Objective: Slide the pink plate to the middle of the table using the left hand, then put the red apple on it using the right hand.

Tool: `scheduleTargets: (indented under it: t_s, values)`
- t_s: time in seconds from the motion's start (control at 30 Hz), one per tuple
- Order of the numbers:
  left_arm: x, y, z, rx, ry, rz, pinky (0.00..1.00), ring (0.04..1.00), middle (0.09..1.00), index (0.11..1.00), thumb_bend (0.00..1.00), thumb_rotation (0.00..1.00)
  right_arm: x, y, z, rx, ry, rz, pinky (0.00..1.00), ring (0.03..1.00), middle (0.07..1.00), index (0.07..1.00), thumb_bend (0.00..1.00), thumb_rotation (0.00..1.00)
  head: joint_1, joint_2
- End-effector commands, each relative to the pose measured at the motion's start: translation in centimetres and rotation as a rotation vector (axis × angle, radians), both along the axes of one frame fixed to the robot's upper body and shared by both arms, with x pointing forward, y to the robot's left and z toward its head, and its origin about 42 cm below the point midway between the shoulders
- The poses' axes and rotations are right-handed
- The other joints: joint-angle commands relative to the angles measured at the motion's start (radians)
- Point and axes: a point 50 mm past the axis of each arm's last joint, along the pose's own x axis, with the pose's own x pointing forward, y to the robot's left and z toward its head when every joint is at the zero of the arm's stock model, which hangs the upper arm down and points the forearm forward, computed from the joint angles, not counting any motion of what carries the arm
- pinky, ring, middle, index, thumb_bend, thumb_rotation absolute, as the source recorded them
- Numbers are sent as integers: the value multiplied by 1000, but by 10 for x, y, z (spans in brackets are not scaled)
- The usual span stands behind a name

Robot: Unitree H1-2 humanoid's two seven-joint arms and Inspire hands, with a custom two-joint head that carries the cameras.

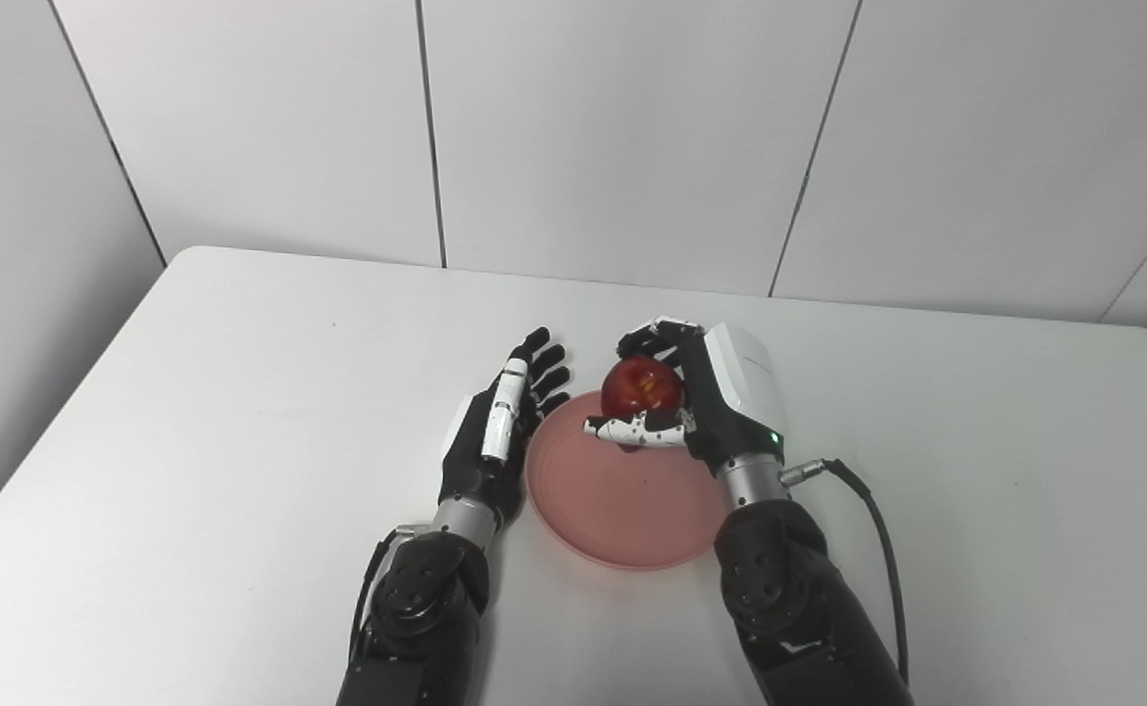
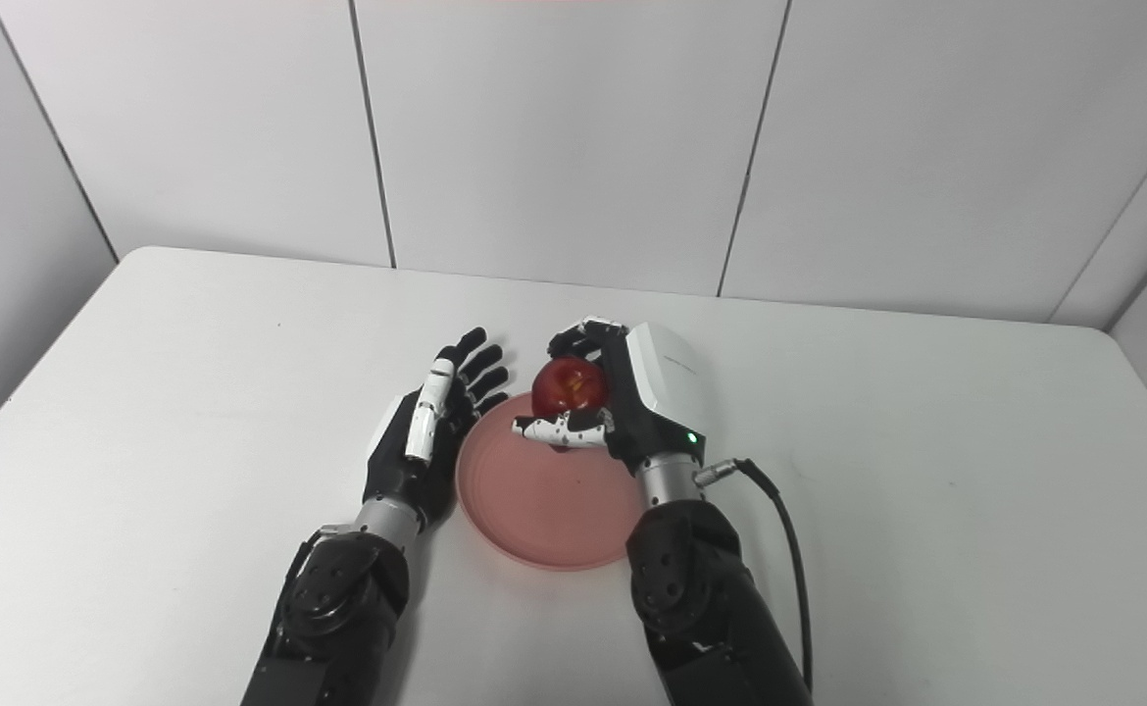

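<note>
Left hand: fingers spread, empty, resting against the left rim of the pink plate. Right hand: fingers closed around the red apple, held above the plate's far edge. Step in hand: placement. Next move, judged: lower apple onto the plate, then release.

Bright, even, diffuse light fills both views, with only soft, faint shadows on the white table beside the arms, sharp focus, no glare.
</note>
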Motion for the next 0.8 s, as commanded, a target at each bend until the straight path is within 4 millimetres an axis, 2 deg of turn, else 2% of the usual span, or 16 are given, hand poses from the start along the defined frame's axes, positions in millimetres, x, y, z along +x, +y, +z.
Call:
scheduleTargets:
  t_s: [0.0, 0.33, 0.37, 0.43, 0.6, 0.67, 0.77]
  values:
    - [-1, -3, -4, -4, 19, 13, 892, 905, 914, 895, 379, 1000, 0, 8, 16, 38, -96, 36, 235, 318, 414, 524, 524, 0, 3, -1]
    - [-2, -3, -4, -2, 10, 16, 893, 913, 917, 900, 372, 1000, -9, 5, -8, 27, -58, 47, 204, 288, 405, 525, 522, 0, 5, 4]
    - [-2, -3, -4, -2, 8, 17, 892, 913, 917, 900, 370, 1000, -10, 4, -9, 23, -57, 48, 199, 279, 446, 500, 528, 0, 5, 5]
    - [-2, -3, -4, -4, 6, 17, 893, 912, 918, 902, 369, 1000, -10, 4, -11, 17, -46, 47, 197, 278, 469, 487, 531, 0, 5, 6]
    - [-2, -2, -3, 4, 3, 10, 899, 915, 922, 907, 366, 1000, -10, 2, -19, 16, -22, 45, 201, 284, 475, 484, 532, 0, 3, 10]
    - [-2, -2, -3, 5, 2, 7, 900, 915, 923, 909, 370, 1000, -10, 2, -21, 14, -20, 46, 223, 310, 426, 513, 526, 0, 1, 10]
    - [-2, -2, -3, 5, 1, 4, 899, 917, 923, 909, 371, 1000, -9, 1, -24, 10, -16, 46, 246, 335, 416, 519, 525, 0, 0, 10]
